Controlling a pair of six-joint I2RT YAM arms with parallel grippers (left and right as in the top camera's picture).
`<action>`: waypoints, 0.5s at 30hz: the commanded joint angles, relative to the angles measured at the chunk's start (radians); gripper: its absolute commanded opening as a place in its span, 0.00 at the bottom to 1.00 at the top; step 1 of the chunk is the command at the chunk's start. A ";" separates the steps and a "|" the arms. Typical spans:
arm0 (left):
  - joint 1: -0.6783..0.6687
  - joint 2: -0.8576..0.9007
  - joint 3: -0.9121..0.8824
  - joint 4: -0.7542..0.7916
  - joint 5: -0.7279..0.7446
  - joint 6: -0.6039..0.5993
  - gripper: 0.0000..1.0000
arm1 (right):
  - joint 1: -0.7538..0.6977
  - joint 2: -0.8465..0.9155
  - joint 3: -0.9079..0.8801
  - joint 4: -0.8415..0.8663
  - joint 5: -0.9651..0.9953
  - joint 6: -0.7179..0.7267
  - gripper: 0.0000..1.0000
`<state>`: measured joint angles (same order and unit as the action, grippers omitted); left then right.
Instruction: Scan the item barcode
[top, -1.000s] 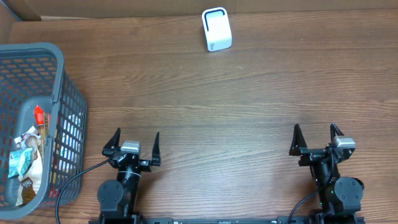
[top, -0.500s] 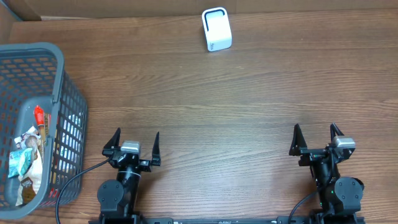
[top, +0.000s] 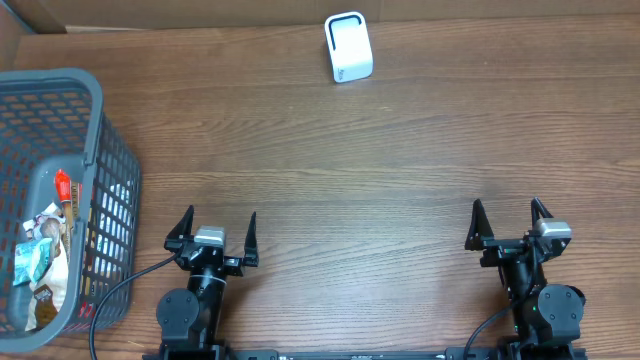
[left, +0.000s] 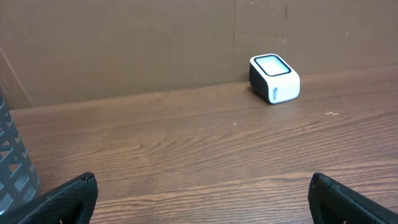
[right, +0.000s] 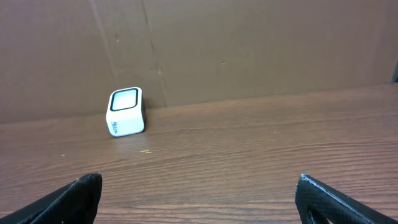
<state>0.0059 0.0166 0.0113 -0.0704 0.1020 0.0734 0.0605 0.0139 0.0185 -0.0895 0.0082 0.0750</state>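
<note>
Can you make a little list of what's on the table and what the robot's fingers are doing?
scanner: white box, far side of table
basket: grey, left side
packets: inside basket
left fingers: open, empty, near basket
right fingers: open, empty
item picked up: none yet

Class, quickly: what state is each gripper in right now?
Left gripper: open, holding nothing.
Right gripper: open, holding nothing.
</note>
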 joint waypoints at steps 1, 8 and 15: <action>-0.005 -0.010 -0.006 0.002 0.019 -0.018 1.00 | 0.002 -0.011 -0.011 0.007 0.013 0.004 1.00; -0.005 -0.010 -0.001 0.033 0.022 -0.071 0.99 | 0.002 -0.011 -0.010 0.008 0.013 0.004 1.00; -0.005 0.001 0.191 -0.067 0.003 -0.080 1.00 | 0.002 -0.011 0.005 0.008 -0.003 0.008 1.00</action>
<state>0.0059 0.0174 0.0814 -0.1204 0.1089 0.0174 0.0605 0.0139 0.0185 -0.0891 0.0078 0.0753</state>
